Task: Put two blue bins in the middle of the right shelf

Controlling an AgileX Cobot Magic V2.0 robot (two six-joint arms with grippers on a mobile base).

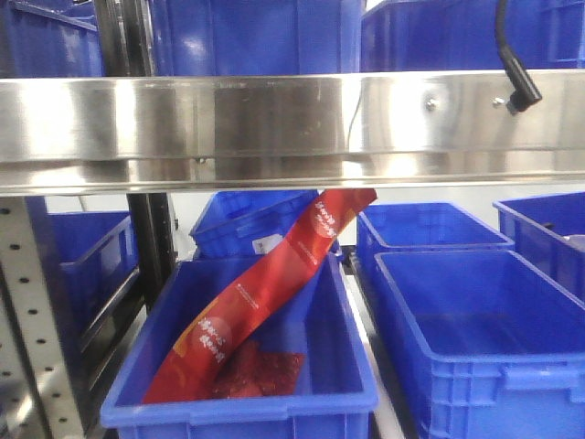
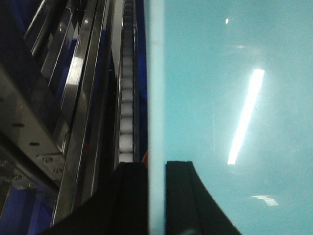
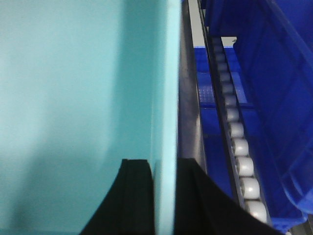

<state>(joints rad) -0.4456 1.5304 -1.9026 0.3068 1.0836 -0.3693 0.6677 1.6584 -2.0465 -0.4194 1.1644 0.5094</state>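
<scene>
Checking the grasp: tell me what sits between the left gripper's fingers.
The pale bin's wall, edge-on between the left gripper fingers, in the left wrist view.

The only writing was on the long red snack bag (image 1: 265, 293) that leaned in the dark blue bin (image 1: 239, 402) at about 6 o'clock in the front view. It had yellow and white marks near its low end, toward 7 o'clock, and more near its top end, toward 12 o'clock. The marks were too small and blurry to read. Both wrist views showed no words, numbers or signs at all.
</scene>
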